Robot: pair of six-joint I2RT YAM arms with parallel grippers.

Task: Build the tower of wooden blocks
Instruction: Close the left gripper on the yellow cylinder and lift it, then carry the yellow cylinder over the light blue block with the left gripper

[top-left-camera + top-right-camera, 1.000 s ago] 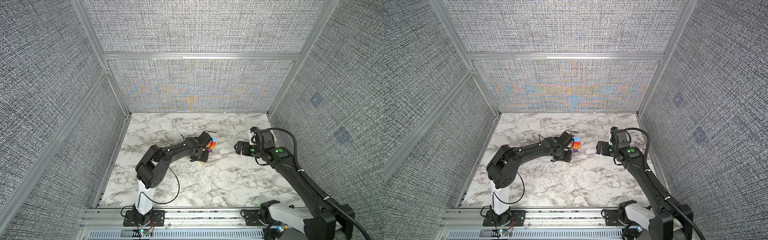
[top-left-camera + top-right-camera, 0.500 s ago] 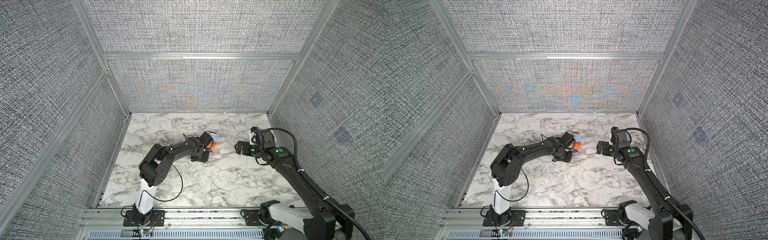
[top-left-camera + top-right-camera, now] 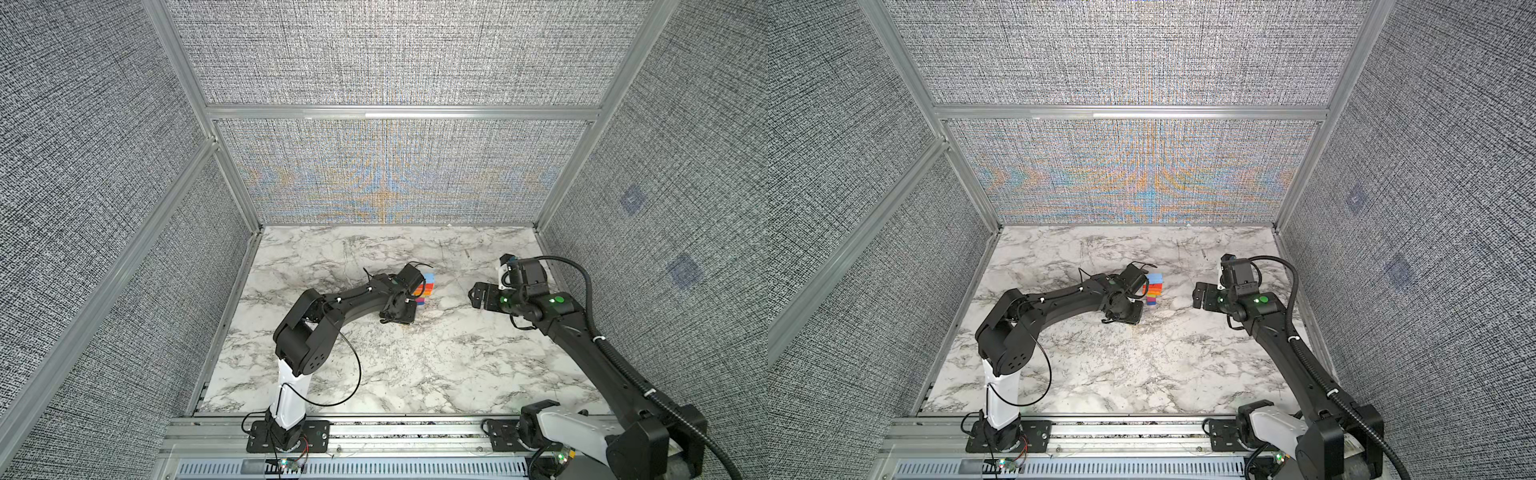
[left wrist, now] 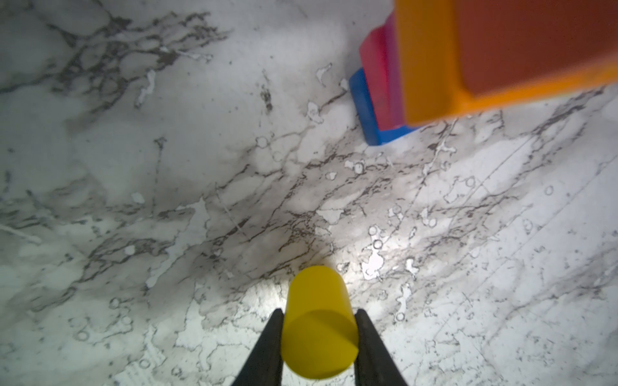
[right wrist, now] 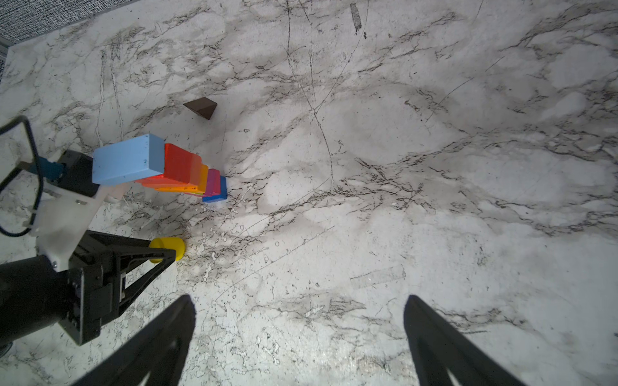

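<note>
left gripper: pinching the yellow cylinder, which stands upright
tower: right beside it, light blue slab on top
right gripper: wide, empty, farther from the tower

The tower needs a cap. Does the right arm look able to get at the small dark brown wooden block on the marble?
Probably yes: the right gripper is open, bare marble table lies between it and the dark brown block, and the multicoloured tower stands apart.

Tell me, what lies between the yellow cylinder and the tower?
Nothing: only bare marble table separates the cylinder from the tower, as the left wrist view shows.
</note>
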